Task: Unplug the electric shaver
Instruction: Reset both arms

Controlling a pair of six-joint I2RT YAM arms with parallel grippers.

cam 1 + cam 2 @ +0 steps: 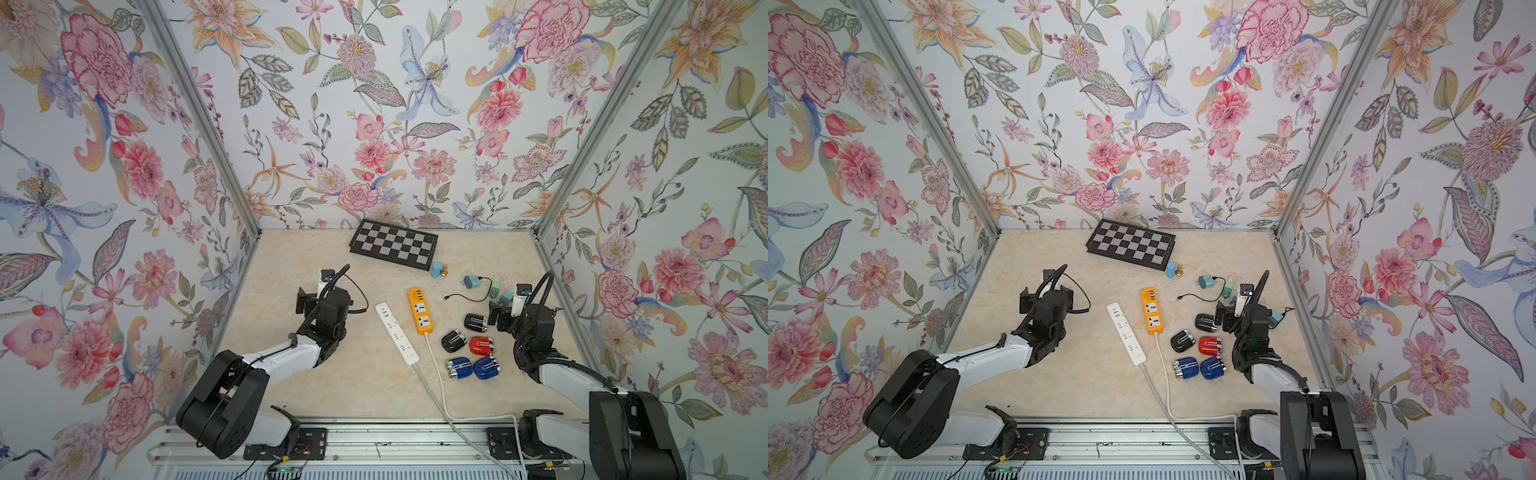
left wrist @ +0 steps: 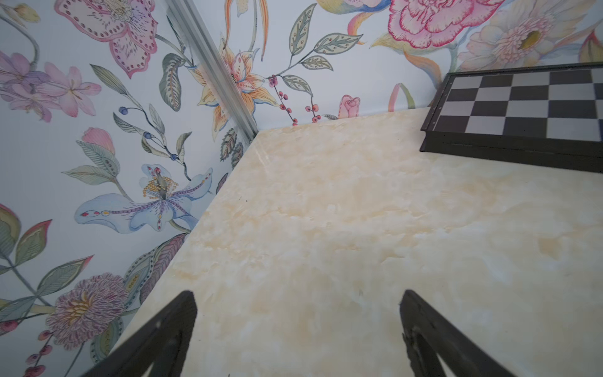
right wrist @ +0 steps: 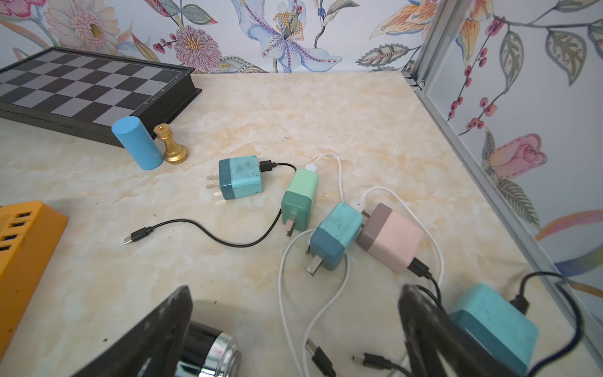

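Several electric shavers lie right of the orange power strip [image 1: 419,311]: two black [image 1: 476,323] [image 1: 454,340], one red [image 1: 481,345] and two blue [image 1: 459,368]. No cable runs into any of them. In the right wrist view the chrome head of a black shaver [image 3: 208,349] shows beside one finger. A black cable runs from the teal charger [image 3: 240,177], and its free end [image 3: 137,234] lies loose on the table. My right gripper [image 3: 295,289] is open above cables, just right of the far black shaver. My left gripper [image 2: 297,293] is open over bare table at the left.
A white power strip [image 1: 397,338] lies beside the orange one; both leads run to the front edge. Several more chargers [image 3: 337,235] with white and black cables crowd the right wall. A chessboard [image 1: 394,244], a blue cylinder [image 1: 435,270] and a gold chess piece [image 3: 170,147] sit at the back.
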